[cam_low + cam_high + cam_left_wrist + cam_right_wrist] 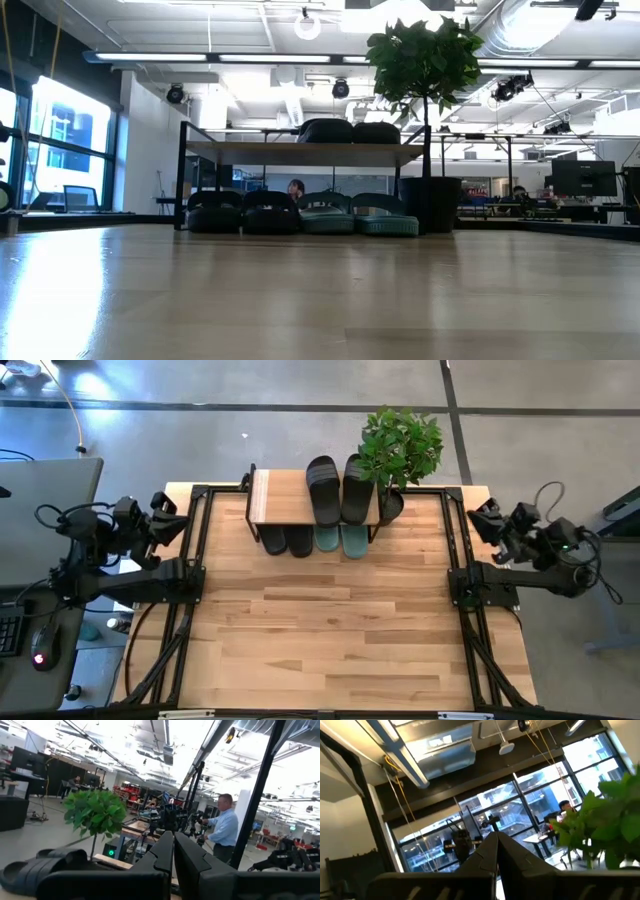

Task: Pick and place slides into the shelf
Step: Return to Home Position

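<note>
Slides: all six are at the shelf, folks!
Top pair: black, lying side by side on the plank's right half.
Lower black pair: tucked under the plank, heels poking out the front.
Green pair: under there too, right beside the black ones, four in a row.
Shelf spot: centre of the table's far edge, with the plank's left half bare.
Plant: its pot is just beside the shelf's right legs, and its leaves hang close over the top pair.
Left gripper: fingers pinched together, carrying nothing, out by the table's left edge and well apart from the shelf.
Right gripper: also pinched closed and empty, out by the right edge.
Progress: the placing looks done, and both arms look about parked.
Risk one: a wide swing by the right arm could catch the leaves and rock the pot into the shelf legs.
Risk two: any jolt to the shelf could slide the top pair off the plank.
</note>
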Controlling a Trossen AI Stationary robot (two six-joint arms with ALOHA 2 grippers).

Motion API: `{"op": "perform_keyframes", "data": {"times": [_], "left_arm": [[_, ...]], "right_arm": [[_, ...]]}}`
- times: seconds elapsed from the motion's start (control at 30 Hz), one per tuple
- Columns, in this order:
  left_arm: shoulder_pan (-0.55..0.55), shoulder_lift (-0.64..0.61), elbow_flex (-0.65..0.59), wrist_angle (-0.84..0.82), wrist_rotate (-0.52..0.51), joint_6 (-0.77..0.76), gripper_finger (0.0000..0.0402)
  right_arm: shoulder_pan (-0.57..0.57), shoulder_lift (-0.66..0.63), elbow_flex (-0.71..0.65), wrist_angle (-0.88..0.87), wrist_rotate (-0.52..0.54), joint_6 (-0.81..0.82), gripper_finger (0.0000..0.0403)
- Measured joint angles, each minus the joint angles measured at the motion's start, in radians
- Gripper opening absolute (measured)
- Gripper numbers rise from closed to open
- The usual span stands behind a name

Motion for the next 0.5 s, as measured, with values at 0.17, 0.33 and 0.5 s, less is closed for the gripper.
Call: {"op": "perform_keyframes", "data": {"times": [0.17, 0.33, 0.5], "left_arm": [[0.000, -0.051, -0.057, 0.000, -0.014, -0.027, 0.0005], [0.000, -0.092, -0.116, 0.052, -0.026, -0.050, 0.0005], [0.000, -0.125, -0.183, 0.111, -0.026, -0.066, 0.0005]], "right_arm": [[0.000, 0.000, -0.140, 0.166, -0.010, 0.056, 0.0000], [0.000, 0.000, -0.259, 0.358, -0.028, 0.092, 0.0000], [0.000, 0.000, -0.324, 0.406, -0.034, 0.141, 0.0000]]}}
